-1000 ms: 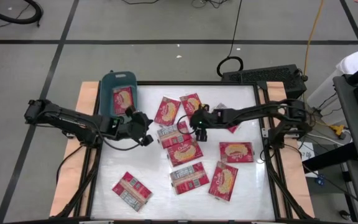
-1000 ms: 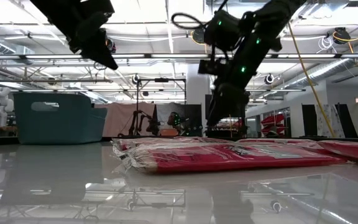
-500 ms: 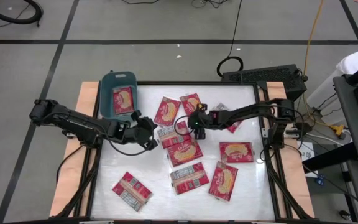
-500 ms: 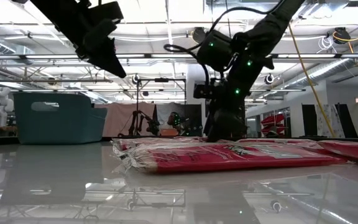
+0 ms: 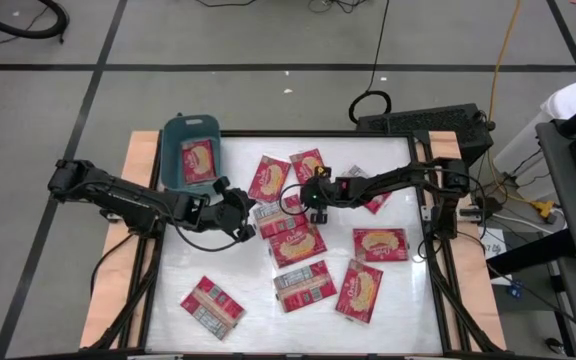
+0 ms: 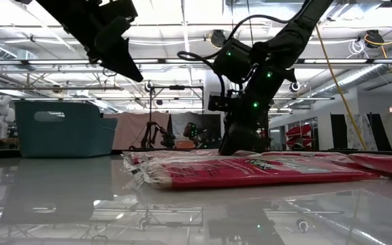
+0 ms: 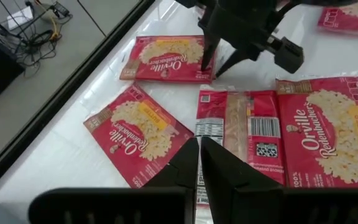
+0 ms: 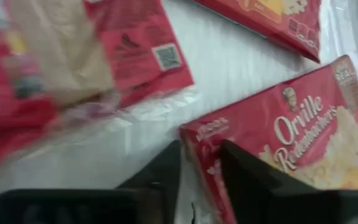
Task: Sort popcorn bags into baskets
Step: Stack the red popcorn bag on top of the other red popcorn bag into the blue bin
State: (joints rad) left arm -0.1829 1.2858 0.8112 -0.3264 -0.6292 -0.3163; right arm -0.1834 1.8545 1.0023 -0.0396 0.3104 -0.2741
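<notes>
1. Your desk (image 5: pixel 238 290) carries loose bags (image 5: pixel 358 290); one lies in the bin (image 5: pixel 190 150).
2. Your right gripper (image 8: pixel 197 168), low mid-desk, has narrow jaws astride a bag edge (image 8: pixel 278 155); it may slip out.
3. Your left gripper (image 7: pixel 199 163) hovers nearby, jaws closed, empty; the arms could collide.

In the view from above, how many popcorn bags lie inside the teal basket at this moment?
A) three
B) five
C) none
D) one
D: in the high view, the teal basket at the table's far left corner holds a single popcorn bag, lying with its yellow picture face up; all the other bags lie out on the white tabletop.
</notes>
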